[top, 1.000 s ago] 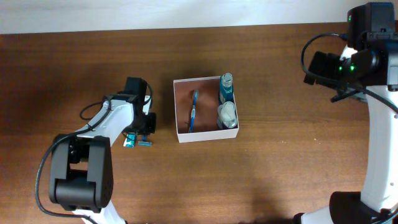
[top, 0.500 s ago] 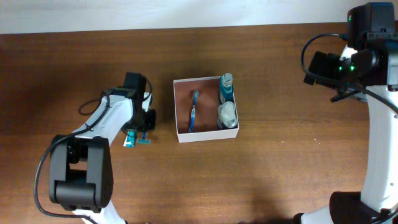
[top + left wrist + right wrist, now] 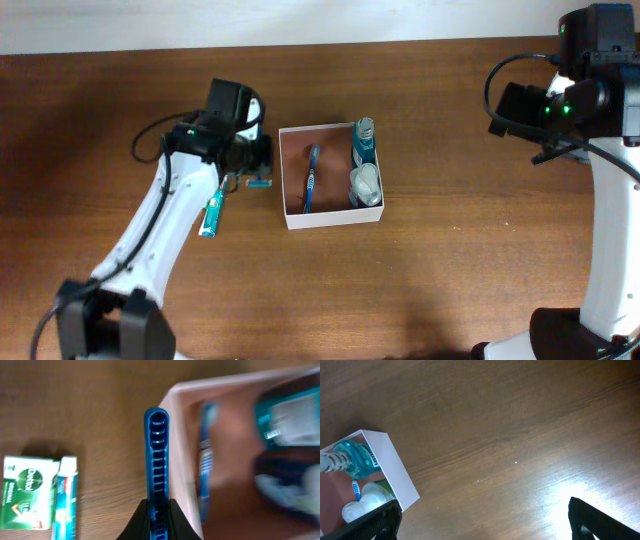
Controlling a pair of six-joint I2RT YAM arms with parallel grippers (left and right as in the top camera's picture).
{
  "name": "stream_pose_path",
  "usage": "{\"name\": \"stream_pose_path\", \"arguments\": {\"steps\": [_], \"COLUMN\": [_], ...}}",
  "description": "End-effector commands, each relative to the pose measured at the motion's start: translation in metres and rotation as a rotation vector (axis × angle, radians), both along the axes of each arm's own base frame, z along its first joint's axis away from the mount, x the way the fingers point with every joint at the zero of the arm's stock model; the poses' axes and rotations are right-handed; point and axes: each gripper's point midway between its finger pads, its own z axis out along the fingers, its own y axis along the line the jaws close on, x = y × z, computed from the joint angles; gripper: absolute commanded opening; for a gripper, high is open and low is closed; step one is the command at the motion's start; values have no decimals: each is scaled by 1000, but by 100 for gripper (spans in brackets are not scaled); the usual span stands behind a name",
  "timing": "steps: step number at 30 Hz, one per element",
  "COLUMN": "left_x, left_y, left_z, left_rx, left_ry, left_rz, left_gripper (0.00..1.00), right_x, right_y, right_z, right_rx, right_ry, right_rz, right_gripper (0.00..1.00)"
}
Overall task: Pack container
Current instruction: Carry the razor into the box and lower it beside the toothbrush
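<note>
Blue handle (image 3: 156, 460) lengthwise beside container (image 3: 182, 450) wall

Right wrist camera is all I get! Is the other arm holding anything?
Observer: Yes, the left gripper is shut on a blue razor, beside the container wall on that arm's side.
Operator: Any more stuff to pack?
Observer: A green Dettol soap box and a toothpaste tube lie outside it.
Operator: Is there room inside?
Observer: Yes, there's bare space beside the toothbrush.
</note>
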Motion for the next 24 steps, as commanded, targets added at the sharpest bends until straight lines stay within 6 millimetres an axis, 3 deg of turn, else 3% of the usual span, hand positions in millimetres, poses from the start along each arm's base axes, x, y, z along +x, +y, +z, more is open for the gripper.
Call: {"name": "stream_pose_path", "arguments": {"steps": [1,6,11,15,24], "left_x": [-1,-12,-14,-9,3], "left_y": [-27,-67,-98,-103,-105], "left_z": [36,31,0,-33,-70], "left_rx": [-128,-153,-135,-103,-61], "left_ry": [-51,-39,13,66,88], "left_rz": [90,39,50,49,64], "left_gripper": [0,0,1,0,1], "right_x": [1,1,1,1,1], "right_y": [-4,-4,-4,-4,-4], "right_z": [1,1,1,1,1], "right_rx": [-11,-12,-12,-11,-12], "right_ry": [-1,-1,-1,-1,-1], "right_rz": [-3,-3,-3,-3,-3], "right_gripper": [98,98,98,98,98]}}
